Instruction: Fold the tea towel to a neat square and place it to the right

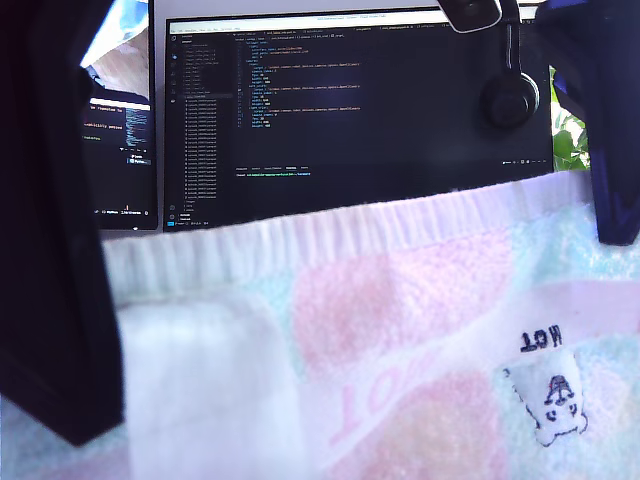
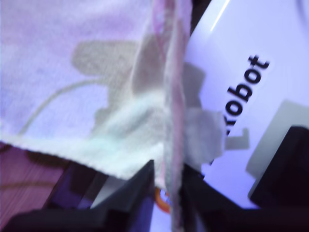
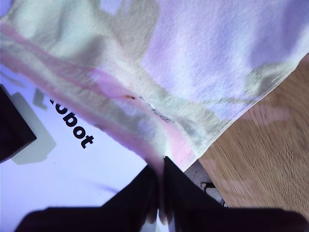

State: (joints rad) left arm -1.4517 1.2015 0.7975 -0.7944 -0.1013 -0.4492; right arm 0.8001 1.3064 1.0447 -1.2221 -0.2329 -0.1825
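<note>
Both claws pinch the tea towel [image 1: 400, 330] by its edge: my first gripper [image 2: 166, 193] and my second gripper [image 3: 161, 186] hold it raised before the monitor [image 1: 350, 110]. Keep them level and taut as you fold.

Under us: wood-grain table [image 3: 270, 159], with a white board [image 3: 87, 169] printed "robot" lying flat on it.
</note>
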